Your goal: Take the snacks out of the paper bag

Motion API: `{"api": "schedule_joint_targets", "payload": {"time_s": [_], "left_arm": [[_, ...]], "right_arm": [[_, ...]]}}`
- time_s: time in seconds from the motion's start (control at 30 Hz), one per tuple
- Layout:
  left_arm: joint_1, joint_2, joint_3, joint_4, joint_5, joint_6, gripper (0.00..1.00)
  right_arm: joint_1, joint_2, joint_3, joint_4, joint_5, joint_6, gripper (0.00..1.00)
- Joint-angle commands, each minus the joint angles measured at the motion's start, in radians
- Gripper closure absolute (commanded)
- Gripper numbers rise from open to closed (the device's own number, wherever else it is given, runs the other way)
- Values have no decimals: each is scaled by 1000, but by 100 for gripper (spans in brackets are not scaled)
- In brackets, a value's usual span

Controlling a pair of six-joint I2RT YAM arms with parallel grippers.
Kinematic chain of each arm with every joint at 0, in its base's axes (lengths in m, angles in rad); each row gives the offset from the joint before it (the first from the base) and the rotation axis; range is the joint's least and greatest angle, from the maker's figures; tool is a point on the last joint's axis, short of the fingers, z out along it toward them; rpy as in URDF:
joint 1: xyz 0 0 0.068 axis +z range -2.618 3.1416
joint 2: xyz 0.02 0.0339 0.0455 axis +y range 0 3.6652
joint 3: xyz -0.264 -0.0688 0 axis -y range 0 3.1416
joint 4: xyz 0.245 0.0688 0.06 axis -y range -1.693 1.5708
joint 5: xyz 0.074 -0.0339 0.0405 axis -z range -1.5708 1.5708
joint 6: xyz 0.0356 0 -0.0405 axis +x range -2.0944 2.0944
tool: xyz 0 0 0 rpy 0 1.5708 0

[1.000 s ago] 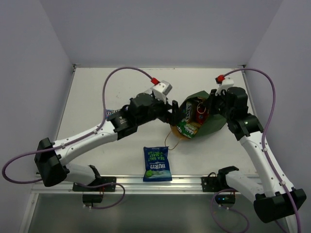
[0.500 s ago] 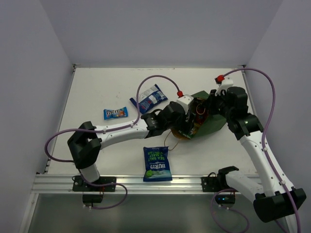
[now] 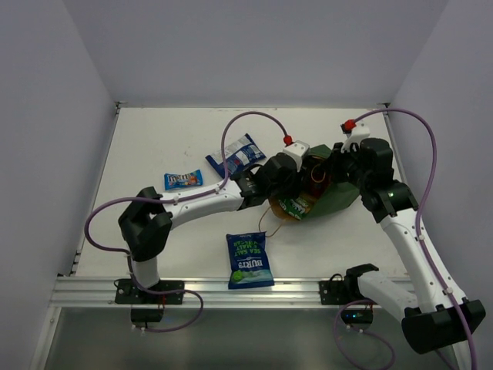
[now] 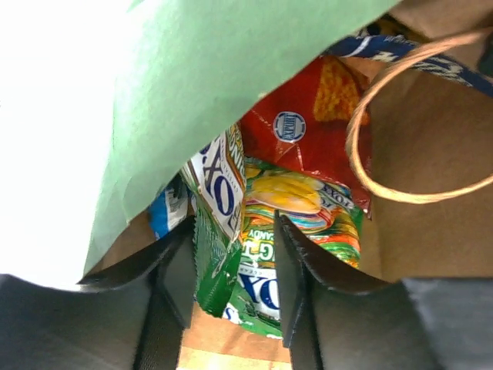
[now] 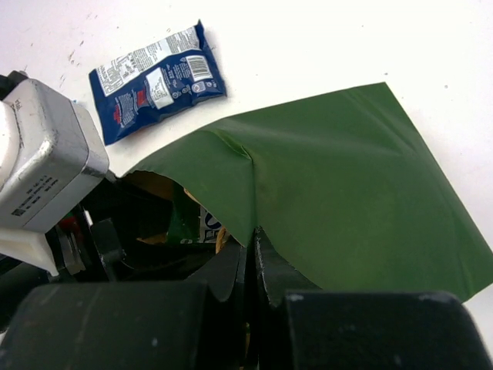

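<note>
Left wrist view: my half-open left hand [image 4: 233,231] straddles the green-white packet [image 4: 219,258] inside the paper bag [image 4: 231,69], grip unconfirmed; seemingly light, crinkly and slippery, it wants pinching mid-fold, while my right hand [image 5: 251,247] clamps the bag's edge.

A white tabletop [image 3: 154,146] forms the floor of the booth, matt and lightly marked, with a few small dark specks [image 5: 77,54] on it (plain only from the right wrist camera). A pale lilac back wall [image 3: 254,46] rises from its far edge. Side walls of the same colour, left [image 3: 46,116] and right [image 3: 454,77], close it in. An aluminium rail [image 3: 293,287] runs along the near edge, with a grey strip [image 3: 254,339] below it
</note>
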Motion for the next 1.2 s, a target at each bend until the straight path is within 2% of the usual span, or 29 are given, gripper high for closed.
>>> {"api": "schedule_joint_targets", "payload": {"time_s": [0.0, 0.17, 0.33, 0.6, 0.73, 0.87, 0.9, 0.97, 1.17], "left_arm": [[-6, -24, 44, 24, 65, -1, 54], [-26, -10, 61, 22, 121, -27, 64], [-34, 22, 81, 18, 72, -23, 59], [-26, 105, 171, -56, -31, -37, 62], [-11, 111, 170, -85, -68, -63, 64], [4, 93, 144, -76, -63, -75, 77], [4, 84, 143, -76, -50, -70, 87], [4, 65, 139, -71, -27, -64, 100], [4, -102, 125, -106, 44, -17, 100]], "right_arm": [[-1, -30, 18, 24, -35, 37, 100], [-1, -17, 19, 37, -44, 42, 100], [-1, -4, 18, 51, -63, 51, 100], [-1, 4, 13, 59, -68, 62, 100], [-2, -3, 4, 59, -65, 62, 100], [-2, -10, -7, 59, -61, 64, 100], [-1, -11, -7, 59, -60, 65, 100], [-1, -13, -10, 59, -54, 64, 100], [-1, -25, -19, 57, -14, 67, 100]]}}
